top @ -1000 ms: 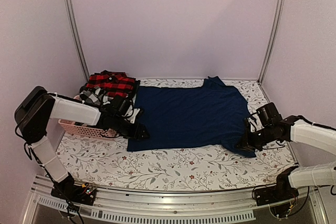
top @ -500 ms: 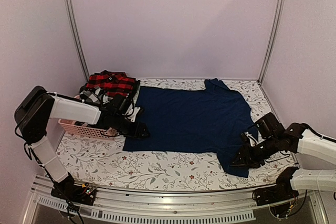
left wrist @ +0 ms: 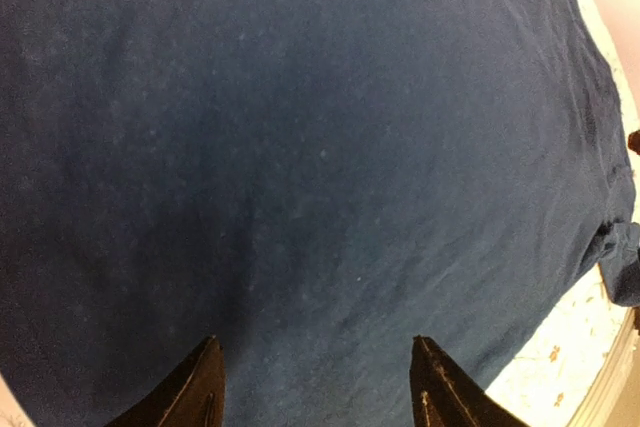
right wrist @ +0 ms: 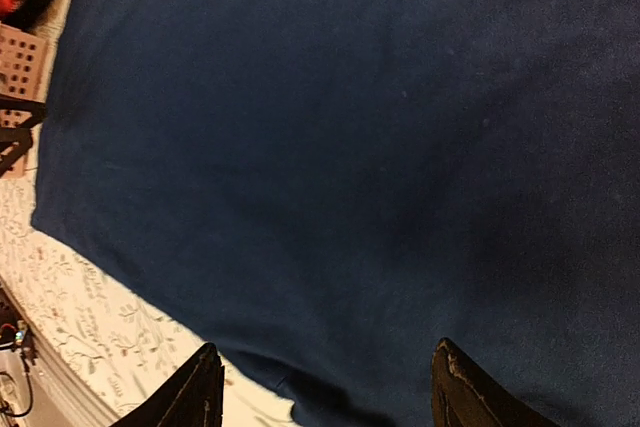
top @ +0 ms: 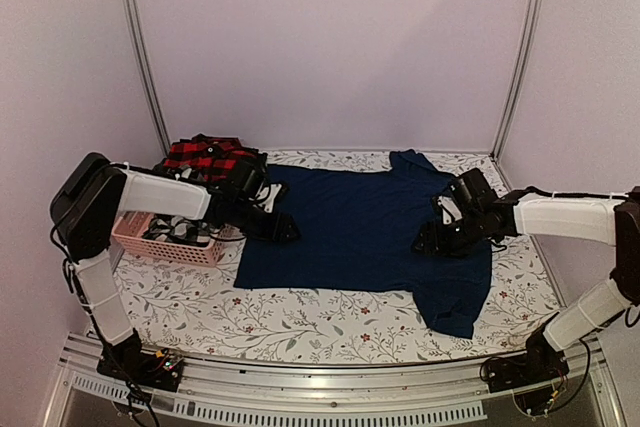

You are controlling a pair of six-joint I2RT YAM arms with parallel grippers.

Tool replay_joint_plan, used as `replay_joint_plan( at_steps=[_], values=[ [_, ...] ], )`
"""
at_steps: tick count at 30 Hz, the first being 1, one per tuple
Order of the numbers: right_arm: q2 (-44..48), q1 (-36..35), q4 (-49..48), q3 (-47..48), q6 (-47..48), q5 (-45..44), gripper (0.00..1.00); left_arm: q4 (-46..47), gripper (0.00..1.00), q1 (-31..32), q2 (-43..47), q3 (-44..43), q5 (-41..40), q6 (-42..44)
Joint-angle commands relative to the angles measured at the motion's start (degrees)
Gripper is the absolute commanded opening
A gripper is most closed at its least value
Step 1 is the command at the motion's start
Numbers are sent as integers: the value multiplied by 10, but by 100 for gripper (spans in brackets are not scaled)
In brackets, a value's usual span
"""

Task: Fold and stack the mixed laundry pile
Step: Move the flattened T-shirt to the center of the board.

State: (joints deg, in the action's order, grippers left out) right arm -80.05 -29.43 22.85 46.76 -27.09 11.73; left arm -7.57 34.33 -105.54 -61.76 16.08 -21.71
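My left claw (left wrist: 313, 349) gapes wide and empty just above the navy garment (top: 360, 232). My right claw (right wrist: 325, 352) does likewise over its right side. The garment lies spread on the worktop (top: 300, 322), with the red-and-black plaid piece (top: 205, 157) by the pink basket (top: 165, 244) at left.

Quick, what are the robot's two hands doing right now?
Left gripper: open, empty, over the navy shirt.
Right gripper: open, empty, over it too.

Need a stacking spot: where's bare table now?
Widest bare table runs between the navy garment and the front rail, roomiest in front of the pink basket. A thin strip lies right of the garment. Far-left corner is crowded: basket, red plaid piece, left arm.
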Motion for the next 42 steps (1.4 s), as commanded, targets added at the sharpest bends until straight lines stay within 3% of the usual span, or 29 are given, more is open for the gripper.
replay_joint_plan(
  at_steps=[1, 10, 19, 23, 26, 29, 36, 42],
  values=[
    [-76, 21, -60, 0, 59, 0, 69, -15, 62, 1, -19, 4, -15, 12],
    [-96, 20, -93, -102, 38, 116, 61, -30, 59, 4, 15, 77, -27, -8],
    [-10, -1, -88, -216, -46, 150, 63, -51, 55, 39, 66, 179, -16, -52],
    [53, -2, -75, -202, -50, 163, 68, -51, 58, 54, 96, 190, -20, -52],
    [104, 24, -63, -138, -17, 109, 78, -47, 69, 41, 111, 143, -37, -34],
    [84, 99, -86, -57, 28, 89, 80, -40, 75, 15, 98, 57, -48, -14],
    [-121, 170, -131, 172, 113, -15, 77, -60, 77, -81, -38, -208, -51, 6],
    [-312, 188, -104, 363, 192, -92, 74, -107, 75, -111, -172, -397, -60, 27]
  ],
)
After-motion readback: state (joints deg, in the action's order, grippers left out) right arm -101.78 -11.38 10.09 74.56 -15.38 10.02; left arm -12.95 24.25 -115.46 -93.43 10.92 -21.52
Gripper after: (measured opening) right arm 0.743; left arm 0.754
